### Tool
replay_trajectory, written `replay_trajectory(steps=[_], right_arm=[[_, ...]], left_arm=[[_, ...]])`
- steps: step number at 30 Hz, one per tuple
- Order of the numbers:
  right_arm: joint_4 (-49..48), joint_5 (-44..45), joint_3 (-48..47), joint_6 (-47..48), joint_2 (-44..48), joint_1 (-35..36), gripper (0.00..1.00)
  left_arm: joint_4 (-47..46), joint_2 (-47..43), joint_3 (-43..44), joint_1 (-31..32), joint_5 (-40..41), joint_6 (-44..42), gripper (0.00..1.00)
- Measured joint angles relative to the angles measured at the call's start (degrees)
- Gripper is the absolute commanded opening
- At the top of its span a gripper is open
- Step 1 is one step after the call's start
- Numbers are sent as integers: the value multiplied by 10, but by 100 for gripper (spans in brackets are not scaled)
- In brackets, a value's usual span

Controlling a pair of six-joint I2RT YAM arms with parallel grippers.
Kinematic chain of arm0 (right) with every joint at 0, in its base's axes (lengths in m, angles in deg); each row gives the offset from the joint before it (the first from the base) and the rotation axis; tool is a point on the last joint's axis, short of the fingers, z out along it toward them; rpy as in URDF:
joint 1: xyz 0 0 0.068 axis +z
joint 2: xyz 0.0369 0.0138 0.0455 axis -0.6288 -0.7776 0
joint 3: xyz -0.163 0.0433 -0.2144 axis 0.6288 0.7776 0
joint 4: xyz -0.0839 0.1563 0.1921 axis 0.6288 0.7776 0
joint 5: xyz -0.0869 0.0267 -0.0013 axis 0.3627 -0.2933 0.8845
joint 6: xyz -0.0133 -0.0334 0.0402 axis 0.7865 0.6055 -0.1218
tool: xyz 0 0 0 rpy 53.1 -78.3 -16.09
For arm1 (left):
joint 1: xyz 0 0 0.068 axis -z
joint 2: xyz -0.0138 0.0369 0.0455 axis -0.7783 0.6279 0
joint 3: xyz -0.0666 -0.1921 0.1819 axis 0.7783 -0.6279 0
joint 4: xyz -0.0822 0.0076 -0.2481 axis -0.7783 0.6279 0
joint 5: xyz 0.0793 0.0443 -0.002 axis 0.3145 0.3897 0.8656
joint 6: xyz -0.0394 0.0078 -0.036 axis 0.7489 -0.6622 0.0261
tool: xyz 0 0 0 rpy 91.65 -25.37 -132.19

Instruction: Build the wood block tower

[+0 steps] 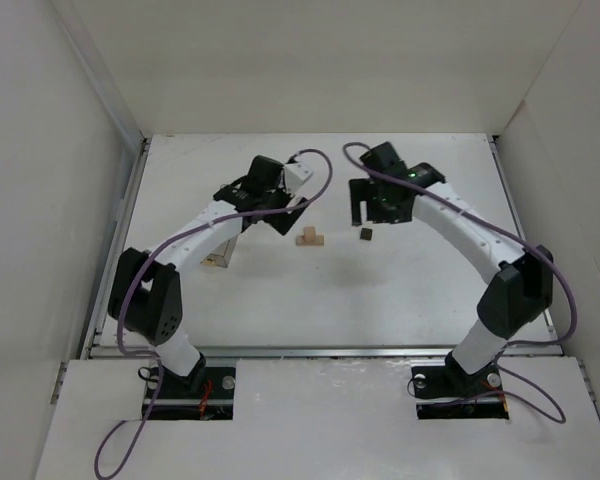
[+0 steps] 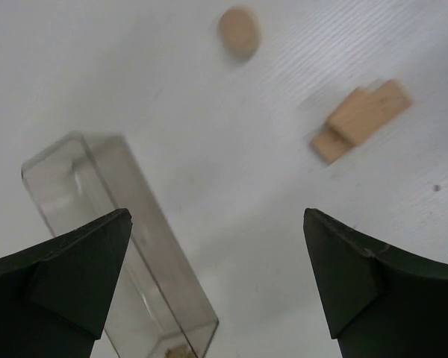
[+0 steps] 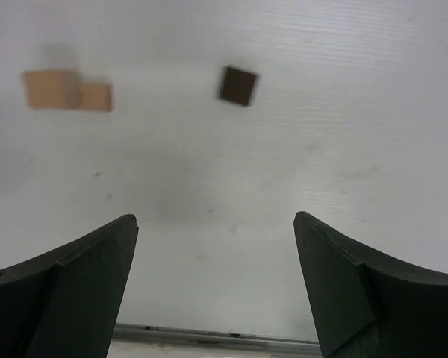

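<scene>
I am hovering my right claw above the white table, its jaws standing wide apart with nothing between them. The dark brown cube is lying flat on the table ahead of those fingers, just to the right of the pale tan oblong block and not touching it. The tan block is touching a smaller tan piece; I cannot tell whether it is resting on that piece or lying beside it. My left claw is hanging to the left of the tan block, its jaws also spread wide and empty. A clear plastic box is lying under its left finger, well left of the tan block. A round tan wooden piece is sitting near the block.
</scene>
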Motion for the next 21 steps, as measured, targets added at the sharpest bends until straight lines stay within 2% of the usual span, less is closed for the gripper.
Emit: replay_trajectory(steps=[4, 6, 10, 13, 21], right_arm=[[-9, -18, 22, 33, 21, -129, 91], [-17, -28, 32, 42, 20, -155, 91], [-32, -56, 54, 60, 16, -163, 91], [-44, -78, 73, 75, 16, -164, 91], [-62, -100, 95, 97, 16, -197, 91]], left_arm=[[34, 69, 113, 58, -81, -121, 100], [54, 110, 165, 90, -110, -177, 100], [101, 181, 210, 130, -151, -262, 100], [140, 231, 219, 132, -163, -296, 100], [173, 306, 256, 122, -158, -316, 100]])
